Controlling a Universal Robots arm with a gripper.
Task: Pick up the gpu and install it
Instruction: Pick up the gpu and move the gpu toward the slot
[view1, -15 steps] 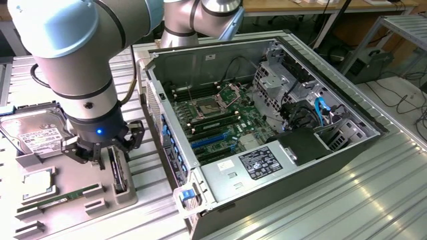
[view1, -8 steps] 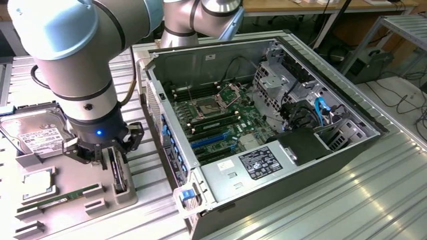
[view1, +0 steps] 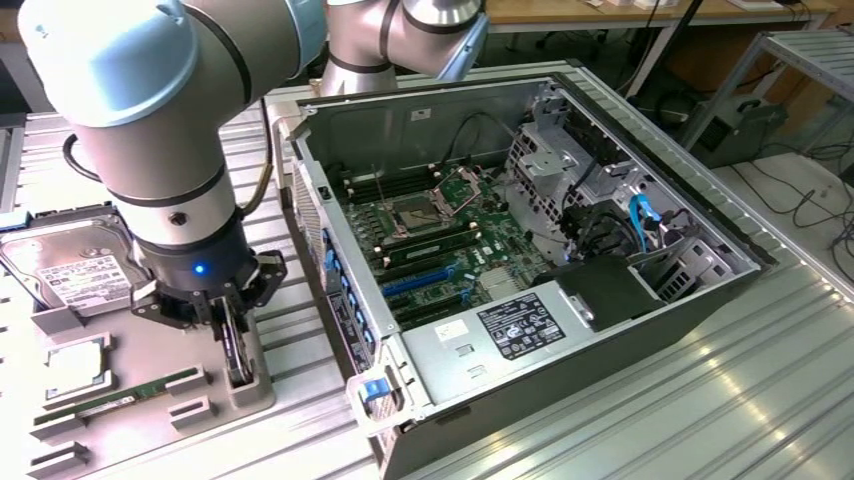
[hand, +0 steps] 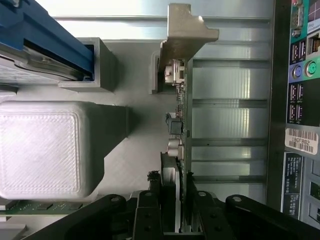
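Black gripper (view1: 235, 345) fingers (hand: 152, 210) stand narrow around the gpu (hand: 181, 115), one on each flat face. No gap shows between them and the card, so the grip is judged made. The gpu (view1: 240, 362) stands on edge in a grey slotted holder (view1: 254, 392), not yet lifted; this upright pose leaves both faces free for a pinch from above. Its silvery bracket (hand: 187, 32) lies at the card's far end from the gripper, so the hold falls on the board itself. In the exterior view, the holder sits on a grey tray (view1: 127, 345), with a hard drive (view1: 74, 270) at 10 o'clock from the gripper and a RAM stick (view1: 127, 397) at 8 o'clock. At 3 o'clock the computer case (view1: 667, 330) lies open-side-up on the ribbed metal surface (view1: 747, 400), exposing the motherboard (view1: 441, 240) for access from above.
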